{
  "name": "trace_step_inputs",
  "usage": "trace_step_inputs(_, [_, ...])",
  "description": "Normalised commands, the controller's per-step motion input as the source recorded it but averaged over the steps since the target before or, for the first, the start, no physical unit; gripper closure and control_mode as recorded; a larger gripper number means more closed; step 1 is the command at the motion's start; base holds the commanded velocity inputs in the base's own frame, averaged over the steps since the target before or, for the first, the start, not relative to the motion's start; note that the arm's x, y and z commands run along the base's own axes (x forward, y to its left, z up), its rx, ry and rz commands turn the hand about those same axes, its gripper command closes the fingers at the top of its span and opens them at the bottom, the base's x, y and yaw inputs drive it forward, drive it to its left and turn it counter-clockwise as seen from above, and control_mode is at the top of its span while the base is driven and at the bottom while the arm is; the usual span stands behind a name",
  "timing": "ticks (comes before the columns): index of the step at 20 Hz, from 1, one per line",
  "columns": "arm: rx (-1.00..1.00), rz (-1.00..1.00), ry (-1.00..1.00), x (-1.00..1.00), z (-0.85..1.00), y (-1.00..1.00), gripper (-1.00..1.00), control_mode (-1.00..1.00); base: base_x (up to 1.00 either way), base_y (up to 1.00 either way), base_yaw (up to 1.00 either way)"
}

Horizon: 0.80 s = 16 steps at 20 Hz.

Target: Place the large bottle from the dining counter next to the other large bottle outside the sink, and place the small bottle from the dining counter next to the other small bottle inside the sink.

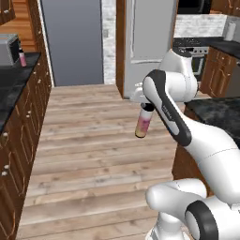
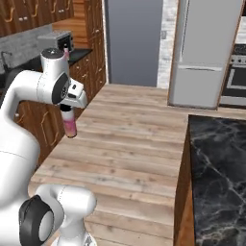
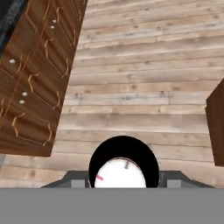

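My gripper (image 1: 146,108) (image 2: 67,110) hangs over the wooden floor, shut on the top of a pink and yellowish bottle (image 1: 143,124) (image 2: 70,126) that points down from it. From the hand view the bottle (image 3: 124,164) appears end-on as a dark round with a white centre, between the fingers (image 3: 74,180). A second pink bottle (image 1: 22,58) (image 2: 66,50) stands on the dark left counter (image 1: 11,89) beside a toaster (image 1: 8,49). The sink is on the left counter.
The black marble dining counter (image 2: 216,168) (image 1: 220,112) lies to the right of the arm. Brown cabinet fronts (image 3: 35,87) (image 1: 23,140) line the left side. A grey fridge (image 2: 206,48) and a stove (image 2: 235,72) stand at the far end, with wooden floor (image 2: 134,139) between.
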Motion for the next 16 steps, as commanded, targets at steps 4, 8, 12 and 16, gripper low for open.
trace_step_inputs(4, [0.0, 0.0, 0.0, 0.0, 0.0, 0.0, 1.0, 1.0, 1.0, 0.74, 0.0])
trace_step_inputs(8, [0.0, 0.0, 0.0, 0.0, 0.0, 0.0, 1.0, 1.0, 1.0, 0.26, 0.08])
trace_step_inputs(12, [0.0, 0.0, 0.0, 0.0, 0.0, 0.0, 1.0, 1.0, 1.0, -0.01, 0.22])
trace_step_inputs(16, [0.0, 0.0, 0.0, 0.0, 0.0, 0.0, 1.0, 1.0, 1.0, -0.31, 0.37])
